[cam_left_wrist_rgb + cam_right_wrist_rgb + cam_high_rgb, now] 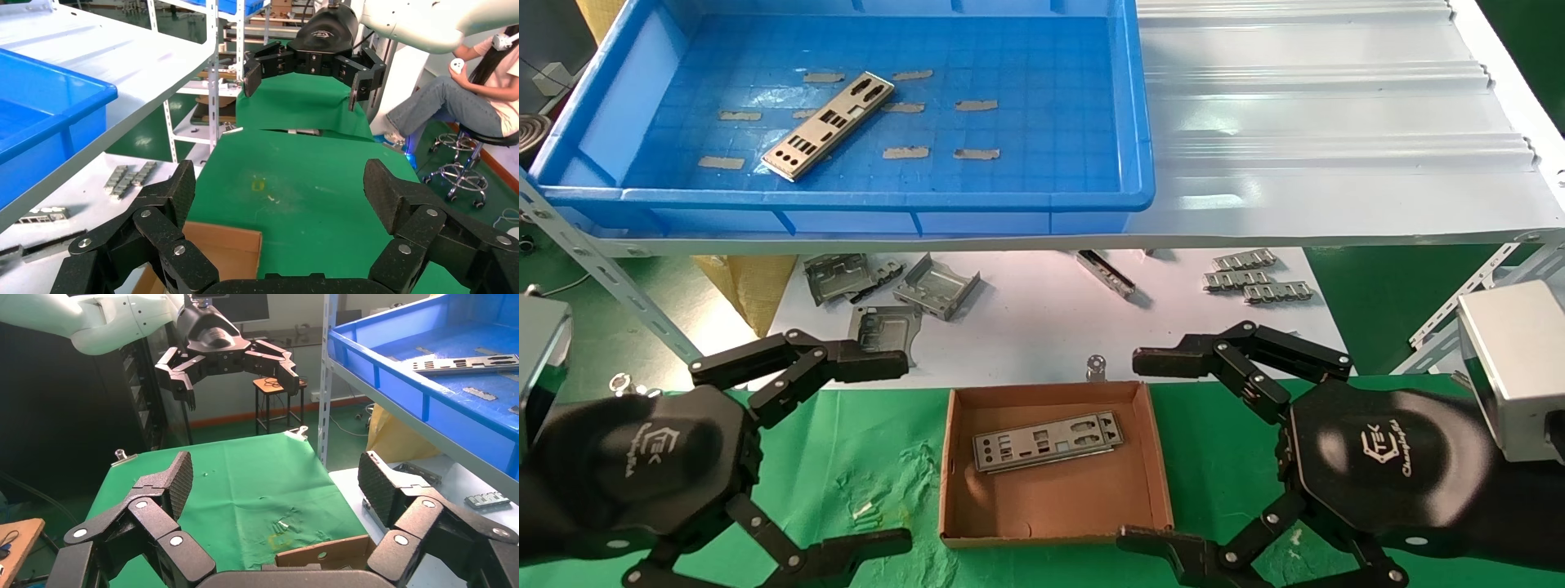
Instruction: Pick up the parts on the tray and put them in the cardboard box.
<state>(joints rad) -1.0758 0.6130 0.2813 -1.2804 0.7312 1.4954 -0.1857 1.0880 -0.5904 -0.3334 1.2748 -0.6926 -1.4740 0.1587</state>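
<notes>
One silver plate (829, 125) lies slantwise on the floor of the blue tray (1140, 122) on the upper shelf; it also shows in the right wrist view (465, 364). Another plate (1048, 441) lies flat in the brown cardboard box (1050, 527) on the green cloth between my grippers. My left gripper (887, 453) is open and empty to the left of the box. My right gripper (1144, 449) is open and empty to the right of it. The box corner shows in both wrist views (232, 245) (318, 556).
A white corrugated sheet (1336, 122) covers the shelf right of the tray. Under the shelf, folded grey brackets (936, 286) and ribbed strips (1254, 279) lie on a white sheet. Shelf struts (609, 278) slant down on both sides. A seated person (465, 92) is beyond the table.
</notes>
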